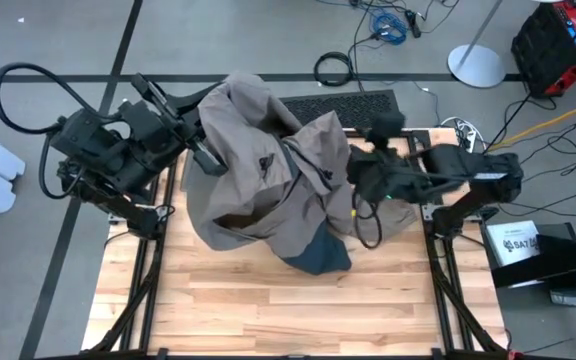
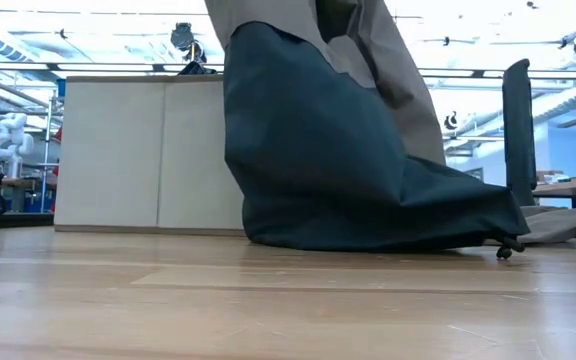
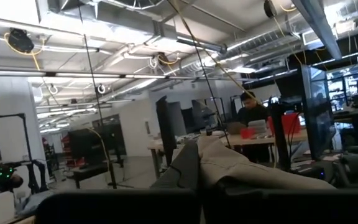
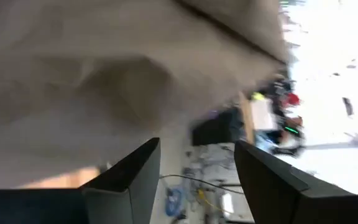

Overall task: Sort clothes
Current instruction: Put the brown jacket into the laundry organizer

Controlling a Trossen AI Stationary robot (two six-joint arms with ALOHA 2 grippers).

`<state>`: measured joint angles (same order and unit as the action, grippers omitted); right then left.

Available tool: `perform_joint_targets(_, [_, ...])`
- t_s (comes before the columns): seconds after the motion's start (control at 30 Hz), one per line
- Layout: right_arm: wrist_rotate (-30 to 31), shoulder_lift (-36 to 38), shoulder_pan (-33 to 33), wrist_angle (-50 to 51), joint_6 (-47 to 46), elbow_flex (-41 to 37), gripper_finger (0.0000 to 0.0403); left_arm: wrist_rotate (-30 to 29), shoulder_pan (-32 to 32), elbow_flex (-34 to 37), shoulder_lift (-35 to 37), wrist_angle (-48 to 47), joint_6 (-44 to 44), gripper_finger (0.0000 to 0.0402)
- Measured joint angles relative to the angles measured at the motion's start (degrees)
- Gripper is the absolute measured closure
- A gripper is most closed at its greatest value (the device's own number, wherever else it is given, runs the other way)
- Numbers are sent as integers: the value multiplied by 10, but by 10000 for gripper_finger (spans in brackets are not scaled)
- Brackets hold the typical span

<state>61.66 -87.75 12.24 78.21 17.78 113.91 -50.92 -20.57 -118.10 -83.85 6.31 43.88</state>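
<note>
A large taupe-brown garment [image 1: 268, 160] hangs bunched over the middle of the wooden table [image 1: 288, 310]. A dark blue-green cloth [image 2: 348, 170] shows under its lower end and rests on the table; I cannot tell whether it is a lining or a separate piece. My left gripper [image 1: 208, 158] is at the garment's left edge, shut on it. My right gripper [image 4: 197, 168] stands open at the garment's right side [image 1: 356, 180]. The taupe cloth [image 4: 104, 74] is close in front of it, with nothing between its fingers. My left gripper holds the taupe garment by a bunched part near its left edge [image 3: 229, 168]. The cloth rises in folds just past the fingers, which hide the place of contact. The garment hangs below the hold, and its lower end [image 2: 368, 235] lies on the table.
A black grille mat [image 1: 338, 103] lies at the table's far edge, with cables [image 1: 333, 68] on the floor beyond. The near half of the table is bare wood. A white cabinet [image 2: 148, 150] stands behind the table. A person [image 3: 250, 109] sits at a desk in the room.
</note>
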Motion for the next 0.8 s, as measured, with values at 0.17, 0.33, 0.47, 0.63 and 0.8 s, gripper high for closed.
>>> perform_joint_targets(0.17, [-128, 32, -49, -82, 60, 0, 206, -19, -21, 0, 0, -15, 0, 402])
perform_joint_targets(0.33, [-279, 102, -96, -140, 62, 1, 206, -27, -41, 0, 0, -32, 1, 402])
perform_joint_targets(0.47, [-457, 137, -140, -153, 26, 2, 206, -25, -52, 0, 0, -33, 0, 402])
perform_joint_targets(0.63, [-559, 128, -199, -161, 22, 1, 206, -20, -65, 0, 0, -36, -1, 402])
perform_joint_targets(0.8, [-648, 96, -245, -184, 50, 1, 206, -19, -80, 0, 0, -34, -1, 402])
